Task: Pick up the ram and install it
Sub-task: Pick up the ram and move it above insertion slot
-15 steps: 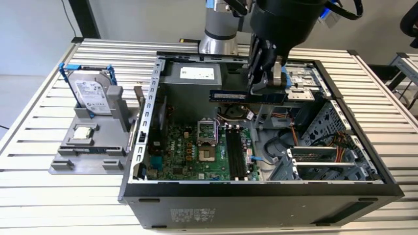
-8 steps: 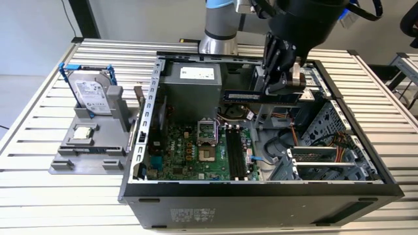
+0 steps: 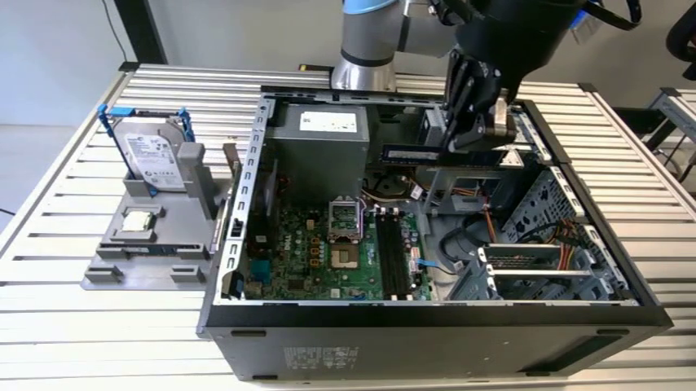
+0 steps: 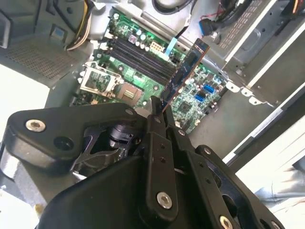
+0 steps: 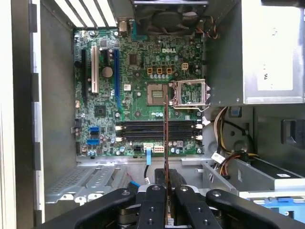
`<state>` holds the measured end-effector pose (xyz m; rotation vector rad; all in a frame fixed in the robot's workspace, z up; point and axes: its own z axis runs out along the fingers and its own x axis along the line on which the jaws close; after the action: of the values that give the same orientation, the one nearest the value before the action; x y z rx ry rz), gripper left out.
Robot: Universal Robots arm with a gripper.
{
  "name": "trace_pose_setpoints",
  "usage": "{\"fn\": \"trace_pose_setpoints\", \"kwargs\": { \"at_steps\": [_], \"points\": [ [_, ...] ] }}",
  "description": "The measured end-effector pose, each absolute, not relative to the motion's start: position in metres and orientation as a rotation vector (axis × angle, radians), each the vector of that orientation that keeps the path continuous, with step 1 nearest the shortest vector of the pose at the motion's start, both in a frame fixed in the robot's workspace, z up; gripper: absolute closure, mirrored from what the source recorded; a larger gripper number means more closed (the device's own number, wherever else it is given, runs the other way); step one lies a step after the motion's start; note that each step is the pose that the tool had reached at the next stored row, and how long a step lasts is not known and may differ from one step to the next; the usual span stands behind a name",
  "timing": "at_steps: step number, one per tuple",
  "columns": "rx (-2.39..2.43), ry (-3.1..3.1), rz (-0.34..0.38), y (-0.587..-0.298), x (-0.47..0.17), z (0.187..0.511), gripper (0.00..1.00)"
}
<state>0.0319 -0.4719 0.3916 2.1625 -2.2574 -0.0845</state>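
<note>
I've got the ram (image 3: 435, 154), up in the air in the upper right of the exterior view, over the open computer case (image 3: 257, 147) and well apart from the motherboard (image 3: 315, 248) below. My pincer (image 3: 478, 145) is clenched on it, pinching its two flat faces. In the first wrist view the stick (image 5: 166, 138) shows edge-on.

The trouble I see: the stick lies crosswise to the black memory slots (image 3: 394, 252). If I push down like this, I judge it bridges them instead of seating, and could crack or scrape the board. My hold is on a thin strip, so a nudge may twist it in my fingers. The cables (image 3: 470, 238) just beside the slots could snag it, and so could the socket frame (image 3: 345, 216).
</note>
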Motion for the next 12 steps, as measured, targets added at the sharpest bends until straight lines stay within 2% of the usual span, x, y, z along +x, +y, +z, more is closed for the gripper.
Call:
{"fn": "trace_pose_setpoints", "kwargs": {
  "at_steps": [12],
  "points": [
    [2.162, -2.257, -0.084, -0.434, 0.032, 0.392, 1.0]
  ]
}}
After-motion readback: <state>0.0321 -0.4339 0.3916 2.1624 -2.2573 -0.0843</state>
